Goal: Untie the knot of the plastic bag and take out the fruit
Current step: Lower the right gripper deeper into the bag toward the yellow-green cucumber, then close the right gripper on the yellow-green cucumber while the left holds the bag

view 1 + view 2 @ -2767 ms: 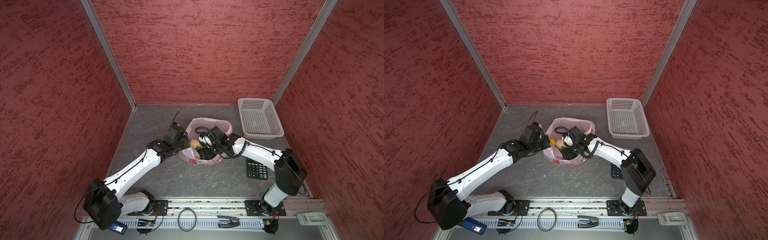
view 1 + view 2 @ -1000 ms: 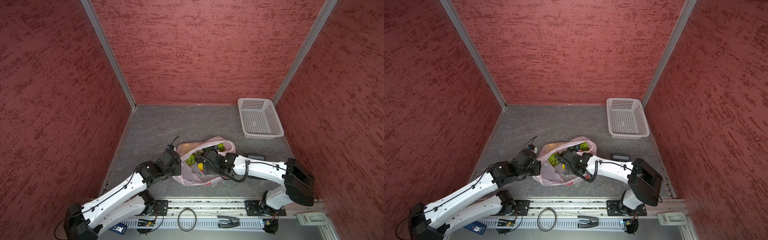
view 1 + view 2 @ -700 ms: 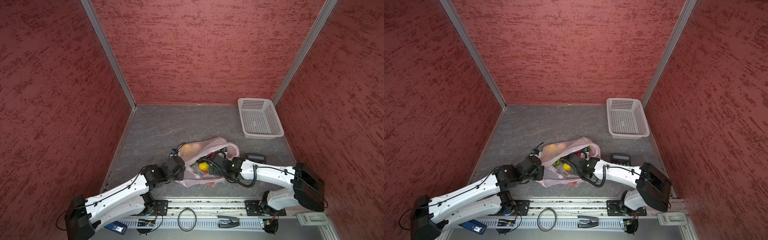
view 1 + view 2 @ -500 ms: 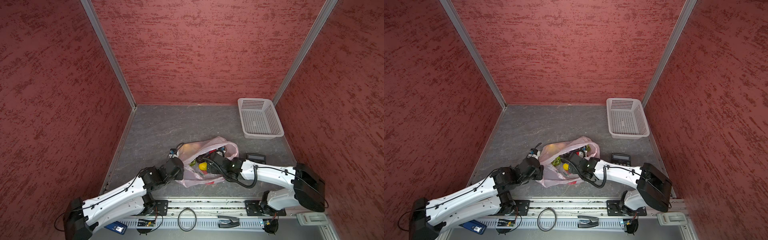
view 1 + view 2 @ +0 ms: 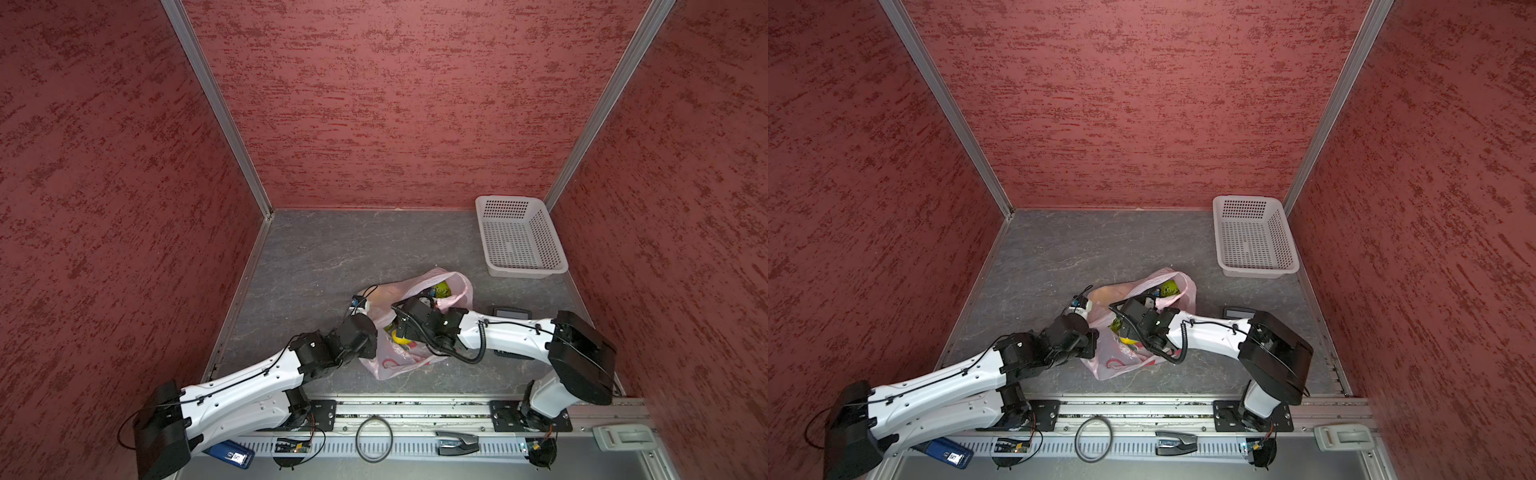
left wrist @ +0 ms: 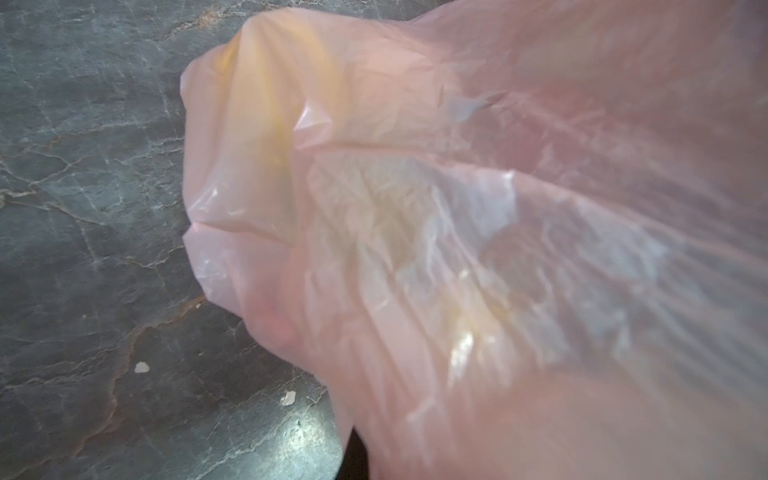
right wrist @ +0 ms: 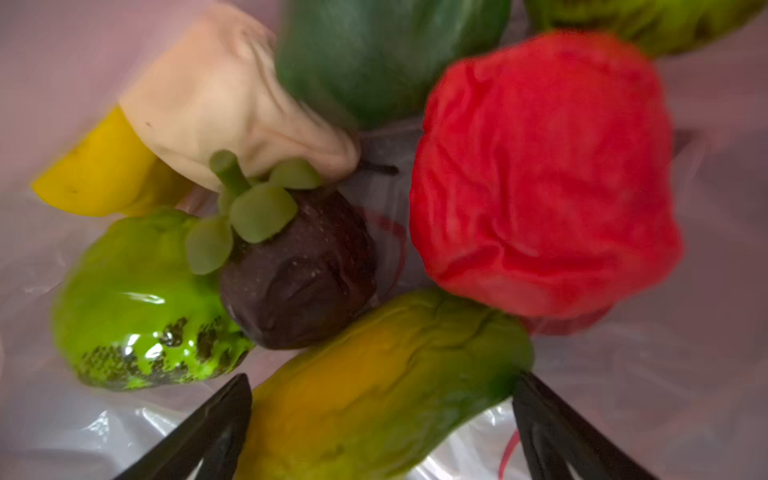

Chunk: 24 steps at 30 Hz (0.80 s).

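The pale pink plastic bag (image 5: 459, 291) (image 5: 1115, 365) lies on its side near the table's front, its mouth gaping. The knot is out of view. My left gripper (image 5: 374, 332) (image 5: 1094, 332) is at the bag's left edge, shut on taut plastic (image 6: 457, 249) that hides its jaws. My right gripper (image 5: 397, 330) (image 7: 382, 380) is inside the bag, open, its fingers (image 7: 224, 411) flanking a yellow-green fruit (image 7: 374, 374). Beyond lie red (image 7: 544, 174), dark purple (image 7: 299, 274), bumpy green (image 7: 137, 299), cream (image 7: 232, 95), yellow (image 7: 99, 174) and dark green (image 7: 382, 54) fruit.
A white perforated basket (image 5: 519, 241) (image 5: 1252, 237) stands at the back right corner. A dark calculator (image 5: 509, 311) (image 5: 1237, 311) lies right of the bag, behind my right arm. Red walls close in three sides, and a metal rail (image 5: 415, 411) runs along the front.
The bag has been drawn from mid-table toward the front and tipped onto its side, both arms coming with it. Over the last half second, my right gripper has moved a little, while my left has barely moved.
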Each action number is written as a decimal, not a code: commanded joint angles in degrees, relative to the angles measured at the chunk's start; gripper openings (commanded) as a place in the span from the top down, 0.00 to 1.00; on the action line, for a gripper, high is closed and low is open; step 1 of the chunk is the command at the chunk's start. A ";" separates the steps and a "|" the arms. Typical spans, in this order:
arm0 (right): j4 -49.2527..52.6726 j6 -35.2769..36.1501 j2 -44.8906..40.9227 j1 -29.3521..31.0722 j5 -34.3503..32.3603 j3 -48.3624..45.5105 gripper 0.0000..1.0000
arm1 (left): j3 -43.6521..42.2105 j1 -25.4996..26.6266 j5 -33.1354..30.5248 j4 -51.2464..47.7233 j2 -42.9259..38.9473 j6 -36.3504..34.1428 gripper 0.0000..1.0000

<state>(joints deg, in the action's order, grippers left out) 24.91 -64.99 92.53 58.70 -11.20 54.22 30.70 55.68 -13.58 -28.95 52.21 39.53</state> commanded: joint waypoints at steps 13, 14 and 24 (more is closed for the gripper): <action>7.70 -12.10 -2.75 -2.89 7.99 0.87 0.02 | 1.51 0.73 -0.81 0.52 0.55 0.84 1.00; 7.50 -12.86 -3.37 -2.89 8.74 0.19 0.02 | 1.54 0.83 -0.83 0.43 0.59 0.90 1.00; 2.23 -15.67 0.92 -3.04 11.68 -0.42 0.02 | 1.63 2.19 -2.02 0.11 0.56 1.94 1.00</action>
<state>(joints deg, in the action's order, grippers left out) 28.69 -75.61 91.92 55.77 0.01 54.26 30.87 57.32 -14.52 -28.64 52.88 40.69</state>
